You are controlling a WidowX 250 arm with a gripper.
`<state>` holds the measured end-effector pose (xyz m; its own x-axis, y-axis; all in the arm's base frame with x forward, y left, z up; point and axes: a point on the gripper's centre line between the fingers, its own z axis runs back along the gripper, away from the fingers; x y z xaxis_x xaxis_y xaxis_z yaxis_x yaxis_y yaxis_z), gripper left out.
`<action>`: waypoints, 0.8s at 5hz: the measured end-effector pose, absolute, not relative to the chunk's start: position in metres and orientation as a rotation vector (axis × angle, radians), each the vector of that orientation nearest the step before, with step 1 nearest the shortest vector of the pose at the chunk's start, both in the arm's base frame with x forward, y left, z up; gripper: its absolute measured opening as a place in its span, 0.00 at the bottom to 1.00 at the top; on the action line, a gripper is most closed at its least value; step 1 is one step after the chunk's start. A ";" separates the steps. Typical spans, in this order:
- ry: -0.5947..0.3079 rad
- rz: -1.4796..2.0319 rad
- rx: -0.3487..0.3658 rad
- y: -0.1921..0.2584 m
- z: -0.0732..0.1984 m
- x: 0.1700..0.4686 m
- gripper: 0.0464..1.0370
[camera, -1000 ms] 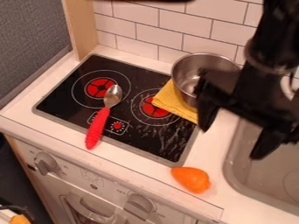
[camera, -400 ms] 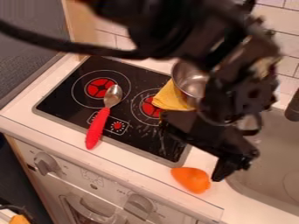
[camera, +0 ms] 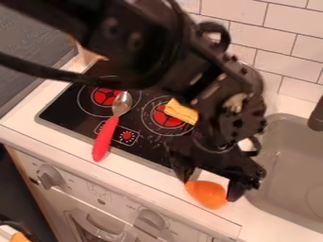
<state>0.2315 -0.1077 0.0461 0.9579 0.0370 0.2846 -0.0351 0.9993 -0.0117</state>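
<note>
My gripper hangs over the counter just right of the stove's front corner. Its fingers are spread, one at each side of an orange pear-shaped object that lies on the white counter; whether they touch it I cannot tell. On the black stovetop, a spoon with a red handle lies with its metal bowl towards the back. A folded yellow cloth shows partly beside the arm, which covers the rest of it.
A grey sink is set into the counter at the right, with a dark faucet at its edge. Oven knobs line the front panel below the stove. A tiled wall stands behind.
The gripper has come down and left from above the sink's edge to the orange object. The arm now hides the metal pot and more of the cloth. The spoon and orange object have stayed put.
</note>
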 end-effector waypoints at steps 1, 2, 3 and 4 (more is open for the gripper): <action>-0.276 0.059 -0.037 -0.110 0.037 0.235 0.96; -0.237 0.085 -0.058 -0.114 0.026 0.239 0.96; -0.176 0.079 -0.031 -0.117 0.015 0.247 0.96; -0.113 0.094 -0.014 -0.118 0.006 0.252 0.96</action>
